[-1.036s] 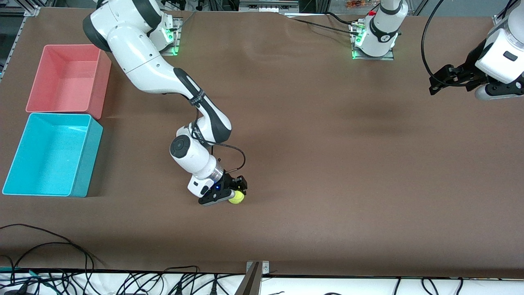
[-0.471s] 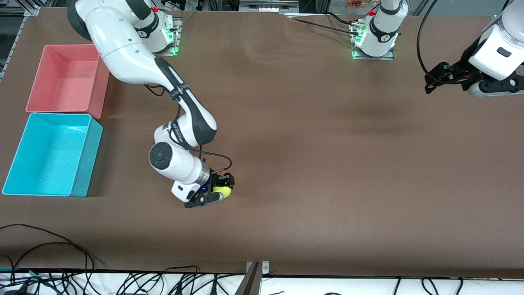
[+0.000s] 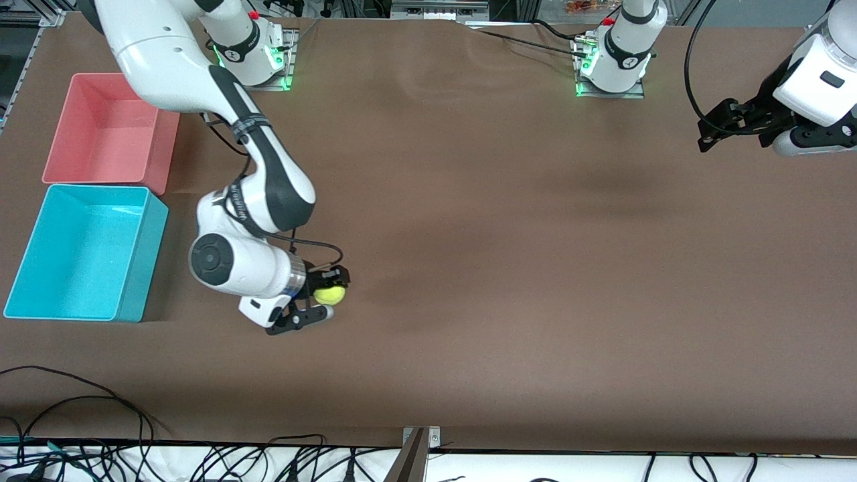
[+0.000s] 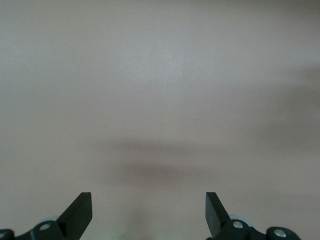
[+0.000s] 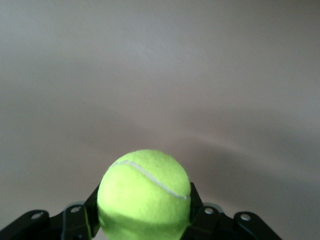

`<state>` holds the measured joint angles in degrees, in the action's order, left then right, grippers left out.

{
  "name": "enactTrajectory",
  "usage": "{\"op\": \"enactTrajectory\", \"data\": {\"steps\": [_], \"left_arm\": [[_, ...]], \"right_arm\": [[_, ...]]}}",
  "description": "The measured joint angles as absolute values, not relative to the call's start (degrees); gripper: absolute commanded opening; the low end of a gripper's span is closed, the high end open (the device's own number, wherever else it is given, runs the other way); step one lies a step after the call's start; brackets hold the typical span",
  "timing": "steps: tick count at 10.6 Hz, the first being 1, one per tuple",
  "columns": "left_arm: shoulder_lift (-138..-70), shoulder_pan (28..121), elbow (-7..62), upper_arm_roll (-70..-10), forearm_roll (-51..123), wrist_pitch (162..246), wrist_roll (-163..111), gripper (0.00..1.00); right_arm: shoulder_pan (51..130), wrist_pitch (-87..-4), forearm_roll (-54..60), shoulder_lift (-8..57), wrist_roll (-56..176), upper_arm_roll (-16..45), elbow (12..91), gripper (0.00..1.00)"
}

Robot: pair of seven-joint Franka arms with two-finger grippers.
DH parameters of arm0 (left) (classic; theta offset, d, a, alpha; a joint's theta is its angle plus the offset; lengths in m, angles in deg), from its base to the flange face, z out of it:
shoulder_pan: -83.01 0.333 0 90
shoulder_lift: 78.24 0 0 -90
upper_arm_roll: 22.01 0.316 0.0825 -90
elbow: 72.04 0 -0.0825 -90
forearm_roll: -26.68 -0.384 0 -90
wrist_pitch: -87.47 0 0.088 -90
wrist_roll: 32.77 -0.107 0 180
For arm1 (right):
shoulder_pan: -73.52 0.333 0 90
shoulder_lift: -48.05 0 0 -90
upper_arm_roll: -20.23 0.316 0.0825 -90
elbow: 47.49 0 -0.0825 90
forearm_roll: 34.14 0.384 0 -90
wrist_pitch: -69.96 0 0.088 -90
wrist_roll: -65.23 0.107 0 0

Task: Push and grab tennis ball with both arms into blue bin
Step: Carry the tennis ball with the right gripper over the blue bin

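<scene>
Robotics lab: bolted arm bases [image 3: 614, 57], cable tangle [image 3: 201, 462], aluminium framing [image 3: 438, 9].

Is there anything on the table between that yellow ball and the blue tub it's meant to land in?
Nothing visible. The right gripper holds the tennis ball above bare table, and only brown surface lies between it and the blue bin.

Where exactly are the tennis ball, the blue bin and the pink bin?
tennis ball [image 3: 330, 294], front view: middle of its fuzzy yellow-green surface.
blue bin [image 3: 152, 258], front view: outer side wall facing the ball.
pink bin [image 3: 169, 150], front view: outer side wall.
</scene>
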<state>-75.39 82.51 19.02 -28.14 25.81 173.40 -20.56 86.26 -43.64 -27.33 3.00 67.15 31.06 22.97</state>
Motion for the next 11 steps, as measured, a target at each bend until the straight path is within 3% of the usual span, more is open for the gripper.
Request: {"op": "enactTrajectory", "data": {"steps": [2, 5, 11], "left_arm": [[-75.8, 82.4, 19.0, -28.3, 25.8, 173.4, -20.6, 1.0], [-76.1, 82.2, 19.0, -28.6, 25.8, 173.4, -20.6, 1.0], [-76.2, 82.2, 19.0, -28.8, 25.8, 173.4, -20.6, 1.0]], "right_arm": [[83.2, -38.3, -27.4, 6.1, 64.8, 30.8, 24.5, 0.01], [81.0, -37.0, -27.6, 13.8, 57.4, 27.0, 33.1, 0.01], [80.3, -40.4, -27.6, 24.5, 30.6, 9.9, 51.6, 0.01]]}}
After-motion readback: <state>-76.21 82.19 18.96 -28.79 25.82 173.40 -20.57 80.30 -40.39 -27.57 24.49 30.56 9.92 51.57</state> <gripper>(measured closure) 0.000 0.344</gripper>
